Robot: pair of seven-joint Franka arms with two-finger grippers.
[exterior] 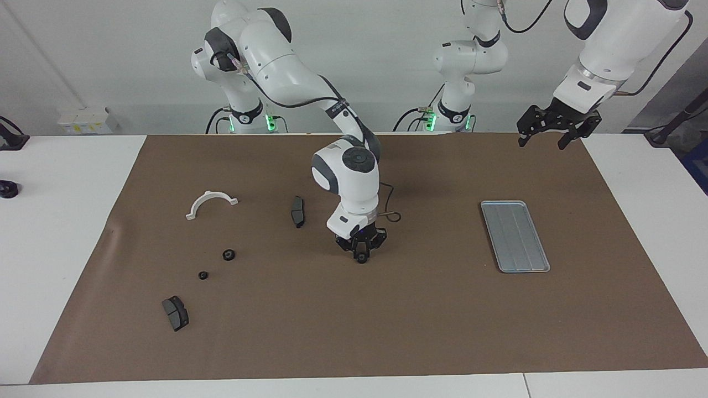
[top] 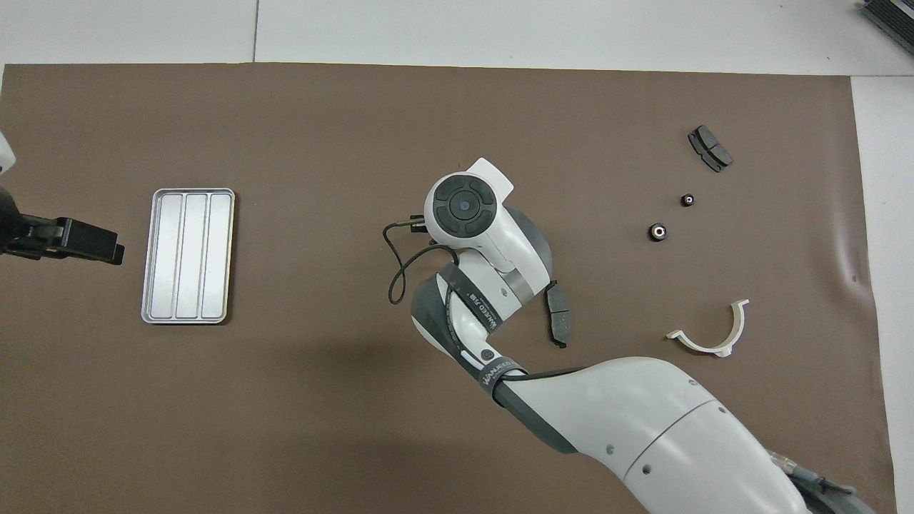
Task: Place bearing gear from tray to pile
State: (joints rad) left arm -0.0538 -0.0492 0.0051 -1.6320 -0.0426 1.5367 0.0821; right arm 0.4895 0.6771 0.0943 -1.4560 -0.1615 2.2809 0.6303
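A small black bearing gear [exterior: 362, 257] is pinched at the tips of my right gripper [exterior: 361, 253], which is shut on it low over the middle of the brown mat. In the overhead view the right arm's own wrist [top: 463, 205] hides both. The silver ridged tray [exterior: 514, 235] [top: 187, 255] lies toward the left arm's end with nothing in it. Two more small black gears [exterior: 228, 255] [exterior: 203, 275] sit close together toward the right arm's end. My left gripper [exterior: 542, 141] [top: 107, 246] waits open, raised over the mat's edge beside the tray.
A dark brake pad [exterior: 297, 211] [top: 558, 314] lies close beside the right arm's wrist. Another brake pad [exterior: 175, 312] [top: 710, 148] lies farther out than the two gears. A white half-ring [exterior: 211, 203] [top: 710, 334] rests nearer to the robots.
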